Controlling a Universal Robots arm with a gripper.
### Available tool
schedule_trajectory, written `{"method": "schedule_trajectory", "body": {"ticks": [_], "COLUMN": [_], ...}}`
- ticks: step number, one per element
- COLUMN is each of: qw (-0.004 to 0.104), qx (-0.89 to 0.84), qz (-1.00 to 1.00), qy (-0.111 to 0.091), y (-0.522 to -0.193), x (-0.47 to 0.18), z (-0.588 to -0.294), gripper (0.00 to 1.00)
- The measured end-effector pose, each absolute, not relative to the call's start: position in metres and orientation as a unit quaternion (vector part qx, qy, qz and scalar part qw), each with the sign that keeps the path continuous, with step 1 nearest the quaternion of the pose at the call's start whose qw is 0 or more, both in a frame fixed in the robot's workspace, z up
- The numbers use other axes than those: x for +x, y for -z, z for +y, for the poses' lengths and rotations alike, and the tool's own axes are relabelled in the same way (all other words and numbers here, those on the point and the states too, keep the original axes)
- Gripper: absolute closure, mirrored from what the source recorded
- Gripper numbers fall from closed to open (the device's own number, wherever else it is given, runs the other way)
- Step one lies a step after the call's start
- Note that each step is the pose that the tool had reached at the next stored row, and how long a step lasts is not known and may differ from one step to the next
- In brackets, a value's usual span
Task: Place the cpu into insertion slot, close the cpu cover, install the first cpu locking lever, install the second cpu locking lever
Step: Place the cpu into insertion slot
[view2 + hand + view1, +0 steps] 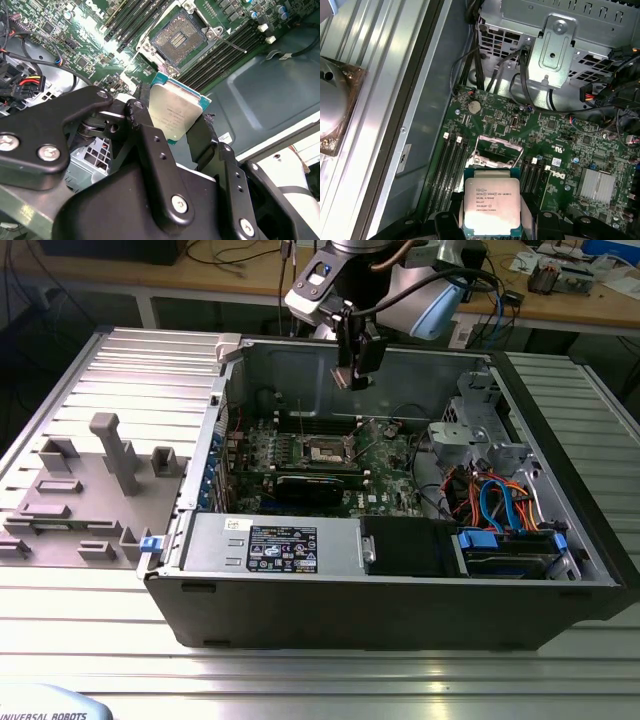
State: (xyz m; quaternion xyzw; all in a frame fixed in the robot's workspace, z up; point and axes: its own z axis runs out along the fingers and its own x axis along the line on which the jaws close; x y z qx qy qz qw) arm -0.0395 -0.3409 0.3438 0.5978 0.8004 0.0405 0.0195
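Note:
In the exterior view my gripper (356,368) hangs above the open computer case, over the motherboard (300,455). It is shut on the cpu (175,112), a flat square chip with a dull silver top, held by its edges between two black fingers (150,140). Below it lies the insertion slot (177,37), a square socket with its pin field uncovered, also seen in the exterior view (328,451). The cpu (491,205) is well above the board and apart from it. The silvery cpu cover (496,150) stands raised at the socket's edge. A thin locking lever (231,43) is swung out beside the socket.
A black graphics card (318,485) lies just in front of the socket. A power supply (275,545) fills the case's front, with a metal drive cage (480,435) and orange and blue cables (495,505) on the exterior view's right. A grey fixture plate (90,490) sits outside the case.

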Motion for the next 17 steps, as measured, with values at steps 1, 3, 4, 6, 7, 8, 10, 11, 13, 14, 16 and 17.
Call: {"method": "schedule_trajectory", "body": {"ticks": [1, 3, 4, 6, 7, 8, 10, 11, 13, 14, 16, 17], "qw": [0.020, 0.020, 0.020, 0.020, 0.020, 0.021, 0.021, 0.021, 0.021, 0.021, 0.021, 0.021], "qx": [0.598, 0.600, 0.601, 0.610, 0.616, 0.620, 0.620, 0.620, 0.620, 0.620, 0.620, 0.620], "qz": [0.800, 0.799, 0.798, 0.791, 0.786, 0.784, 0.784, 0.784, 0.784, 0.784, 0.784, 0.784], "qy": [-0.040, -0.040, -0.040, -0.040, -0.040, -0.040, -0.040, -0.040, -0.040, -0.040, -0.040, -0.040], "y": [-0.3438, -0.3436, -0.3435, -0.3428, -0.3424, -0.3422, -0.3419, -0.3417, -0.3415, -0.3413, -0.3408, -0.3405], "x": [-0.0395, -0.0395, -0.0395, -0.0395, -0.0395, -0.0395, -0.0395, -0.0395, -0.0395, -0.0395, -0.0395, -0.0395], "z": [-0.3409, -0.3409, -0.3409, -0.3409, -0.3409, -0.3409, -0.3409, -0.3409, -0.3409, -0.3409, -0.3409, -0.3409], "gripper": [0.46, 0.46, 0.46, 0.46, 0.46, 0.46, 0.46, 0.46, 0.46, 0.46, 0.46, 0.46]}}
